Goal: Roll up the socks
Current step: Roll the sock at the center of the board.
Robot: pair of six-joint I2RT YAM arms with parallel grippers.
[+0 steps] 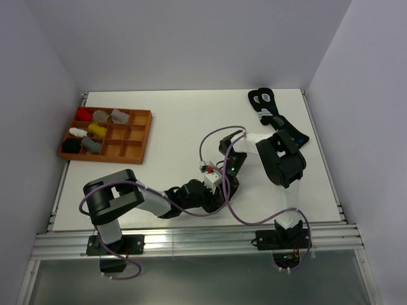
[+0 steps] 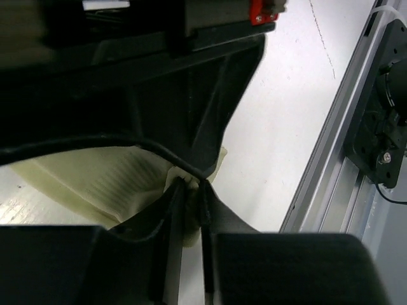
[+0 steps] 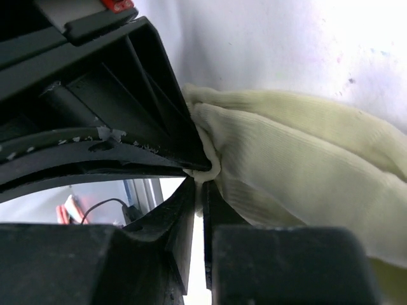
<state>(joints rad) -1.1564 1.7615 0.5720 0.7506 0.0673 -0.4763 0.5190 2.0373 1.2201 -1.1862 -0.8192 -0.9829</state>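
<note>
Seen from above, the left gripper (image 1: 215,187) and right gripper (image 1: 224,180) meet so closely that their dark bodies cover whatever lies between and beneath the jaws. In the left wrist view the pale cream sock (image 2: 105,184) shows to the left of the jaws, between them and a little to their right. The right gripper's blurred black body blocks everything above them, and the left gripper's own base cuts the fabric off below. Those jaws pinch the cloth. In the right wrist view the sock runs out of frame to the right of the jaws. In the view from above, the black socks (image 1: 262,98) pass partly under the right arm.
</note>
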